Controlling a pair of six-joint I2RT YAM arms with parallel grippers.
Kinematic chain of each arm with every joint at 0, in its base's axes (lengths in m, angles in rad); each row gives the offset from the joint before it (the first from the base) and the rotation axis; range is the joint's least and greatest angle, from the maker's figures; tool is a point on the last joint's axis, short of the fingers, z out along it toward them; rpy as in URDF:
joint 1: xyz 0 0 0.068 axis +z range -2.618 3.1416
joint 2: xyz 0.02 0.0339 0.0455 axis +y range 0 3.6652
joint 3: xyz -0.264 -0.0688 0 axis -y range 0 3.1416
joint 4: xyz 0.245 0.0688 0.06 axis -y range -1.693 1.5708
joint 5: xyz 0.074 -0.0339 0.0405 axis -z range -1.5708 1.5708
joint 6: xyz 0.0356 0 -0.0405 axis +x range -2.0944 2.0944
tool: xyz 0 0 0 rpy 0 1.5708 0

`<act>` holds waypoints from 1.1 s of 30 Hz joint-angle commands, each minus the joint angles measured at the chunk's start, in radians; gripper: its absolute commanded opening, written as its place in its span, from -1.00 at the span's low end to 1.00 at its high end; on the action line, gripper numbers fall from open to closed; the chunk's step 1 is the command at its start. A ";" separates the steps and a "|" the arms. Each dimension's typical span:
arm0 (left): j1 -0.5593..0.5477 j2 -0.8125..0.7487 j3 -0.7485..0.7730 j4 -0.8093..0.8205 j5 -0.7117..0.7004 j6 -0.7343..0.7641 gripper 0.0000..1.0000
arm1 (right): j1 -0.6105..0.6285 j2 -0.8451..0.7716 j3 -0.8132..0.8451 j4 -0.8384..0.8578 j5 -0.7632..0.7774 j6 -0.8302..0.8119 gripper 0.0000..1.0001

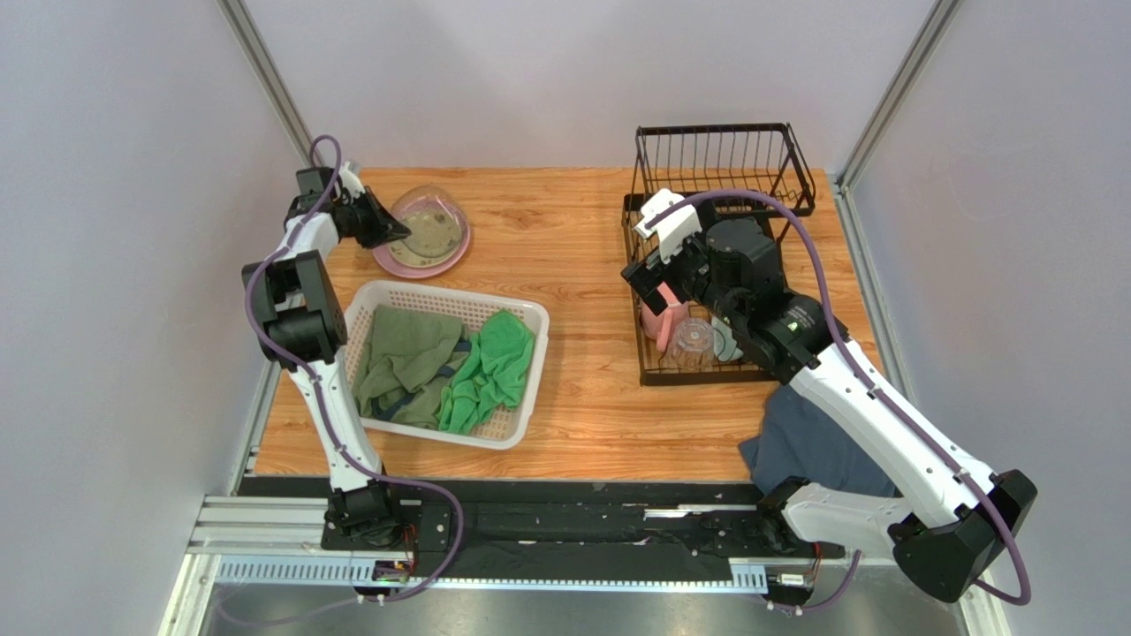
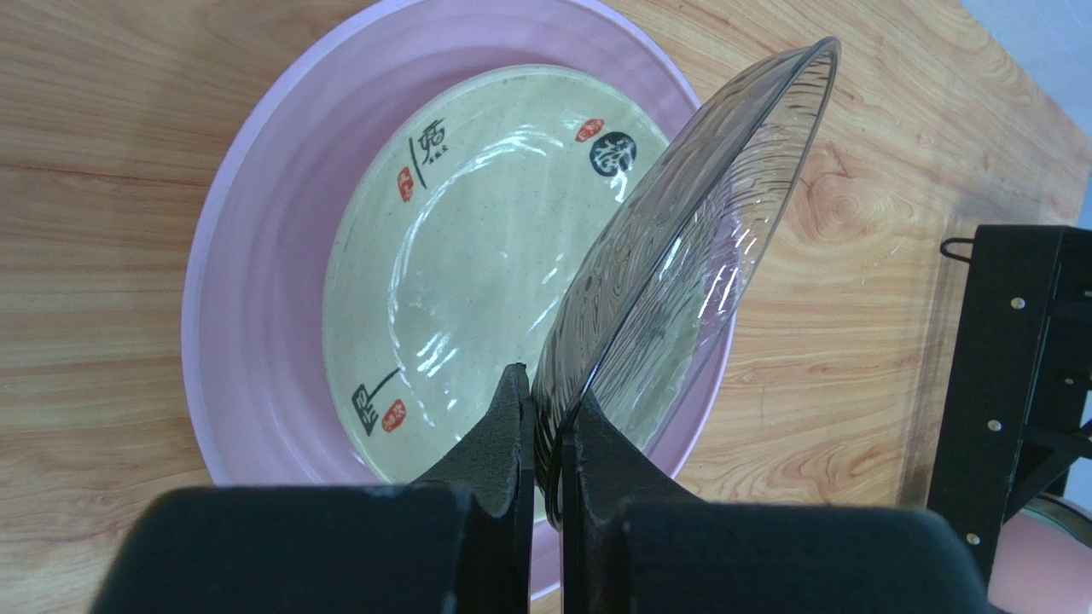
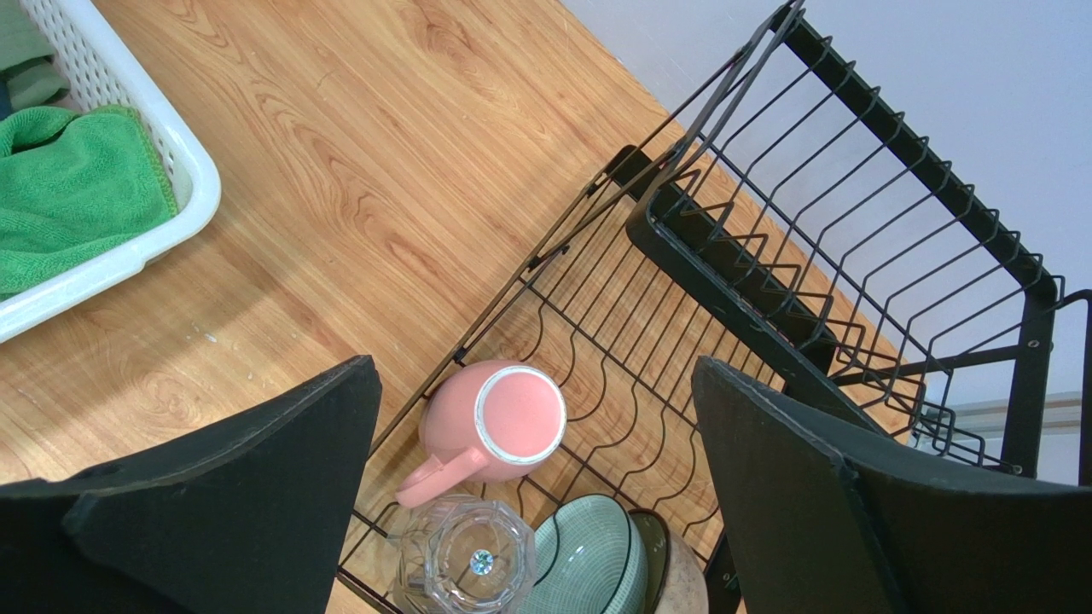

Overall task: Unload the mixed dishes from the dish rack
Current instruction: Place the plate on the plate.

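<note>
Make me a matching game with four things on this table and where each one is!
Things:
1. clear plate
2. cream plate
3. pink mug
4. green cloth

Places:
A. in the white basket
B. in the black rack
C. lying on the pink plate
D. pinched in the left gripper

Pairs: 1-D, 2-C, 3-B, 4-A.

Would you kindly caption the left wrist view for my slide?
Left gripper pinches clear glass plate tilted over cream plate in pink plate.
</note>
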 commanded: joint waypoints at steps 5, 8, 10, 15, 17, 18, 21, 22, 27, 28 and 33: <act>0.031 0.010 0.028 0.000 0.014 -0.018 -0.88 | -0.006 -0.038 -0.004 0.050 0.014 -0.011 0.99; 0.038 0.008 0.024 0.000 0.016 -0.016 -0.88 | -0.008 -0.035 -0.006 0.050 0.011 -0.011 0.99; 0.041 0.011 0.024 -0.004 0.017 -0.013 -0.88 | -0.008 -0.033 -0.006 0.052 0.011 -0.010 0.99; 0.047 0.013 0.024 -0.010 0.019 -0.003 -0.82 | -0.009 -0.032 -0.007 0.053 0.011 -0.010 0.99; 0.045 0.013 0.021 -0.014 0.017 0.002 -0.71 | -0.009 -0.030 -0.007 0.055 0.012 -0.010 0.99; 0.047 0.014 0.018 -0.016 0.019 0.004 -0.67 | -0.009 -0.030 -0.007 0.055 0.012 -0.011 0.99; 0.047 0.013 0.013 -0.023 0.017 0.010 -0.45 | -0.009 -0.032 -0.007 0.053 0.014 -0.013 0.99; 0.047 0.013 0.011 -0.025 0.014 0.016 -0.41 | -0.009 -0.030 -0.009 0.053 0.014 -0.013 0.99; 0.045 0.002 0.002 -0.037 0.011 0.027 -0.15 | -0.009 -0.033 -0.012 0.060 0.012 -0.011 0.99; 0.047 0.001 0.002 -0.040 0.005 0.034 -0.12 | -0.011 -0.035 -0.013 0.060 0.012 -0.011 0.99; 0.047 -0.013 0.004 -0.065 -0.013 0.057 0.06 | -0.009 -0.039 -0.027 0.067 0.012 -0.011 0.99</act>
